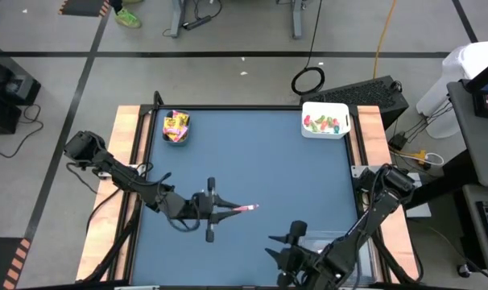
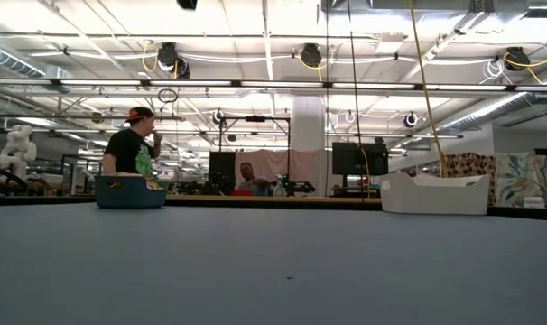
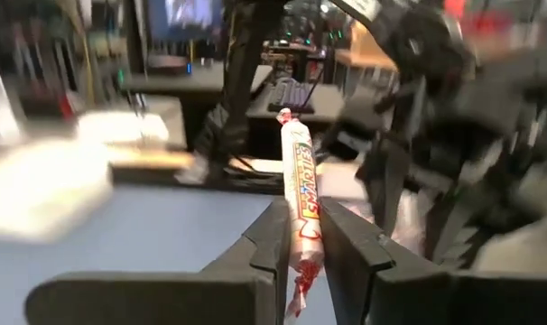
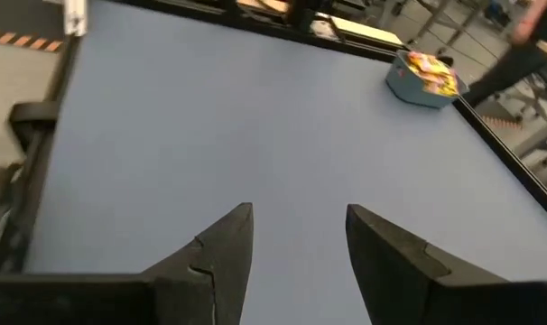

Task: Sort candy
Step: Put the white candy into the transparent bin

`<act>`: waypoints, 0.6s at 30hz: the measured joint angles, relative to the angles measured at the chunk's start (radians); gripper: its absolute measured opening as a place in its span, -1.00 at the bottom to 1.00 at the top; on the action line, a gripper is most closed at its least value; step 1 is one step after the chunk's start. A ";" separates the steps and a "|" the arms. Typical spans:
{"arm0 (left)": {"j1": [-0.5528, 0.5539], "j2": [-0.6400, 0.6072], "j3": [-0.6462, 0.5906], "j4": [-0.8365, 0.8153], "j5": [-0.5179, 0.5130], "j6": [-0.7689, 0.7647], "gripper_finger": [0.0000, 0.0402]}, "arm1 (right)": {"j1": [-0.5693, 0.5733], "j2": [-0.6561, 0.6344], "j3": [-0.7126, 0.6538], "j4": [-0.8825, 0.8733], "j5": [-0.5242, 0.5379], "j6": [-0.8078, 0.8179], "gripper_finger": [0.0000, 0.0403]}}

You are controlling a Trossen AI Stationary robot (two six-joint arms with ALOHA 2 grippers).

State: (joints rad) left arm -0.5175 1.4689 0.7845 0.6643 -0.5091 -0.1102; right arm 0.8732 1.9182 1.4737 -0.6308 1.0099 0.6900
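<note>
A thin pink-white candy stick [image 1: 246,209] juts from my left gripper [image 1: 232,210], which is shut on it above the middle of the blue table. In the left wrist view the stick [image 3: 298,162] shows red print on white. My right gripper [image 1: 272,244] hovers open near the table's near edge, with nothing between its fingers [image 4: 228,244]. A teal bin [image 1: 176,127] at the far left holds yellow candy packets. Green and red pieces lie in a white bin [image 1: 325,121] at the far right. My left gripper pinches the stick between its two fingers [image 3: 275,239], on the part near its back end [image 3: 308,236]. The fingers come level from the table's left and lie along the stick. Most of the stick reaches out past the fingertips toward the right, clear of the table.
The wooden table frame [image 1: 130,137] runs along both sides. A clear bin [image 1: 328,238] sits under my right arm at the near right. The blue surface [image 1: 260,161] between the bins is open. People stand in the room beyond the far edge [image 2: 134,149].
</note>
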 joint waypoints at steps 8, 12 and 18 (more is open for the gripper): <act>0.000 0.000 0.000 0.000 0.002 0.432 -0.72 | -0.081 -0.013 0.087 -0.015 -0.053 -0.051 -0.16; 0.000 0.000 0.000 -0.005 0.003 0.431 -0.72 | -0.112 -0.037 0.185 -0.038 -0.068 -0.169 -0.16; 0.000 0.001 0.001 -0.048 0.008 0.376 -0.72 | -0.126 -0.047 0.305 -0.032 -0.046 -0.464 -0.16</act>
State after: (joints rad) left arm -0.5175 1.4700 0.7852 0.6161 -0.5014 0.2663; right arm 0.7476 1.8717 1.7792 -0.6628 0.9636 0.2259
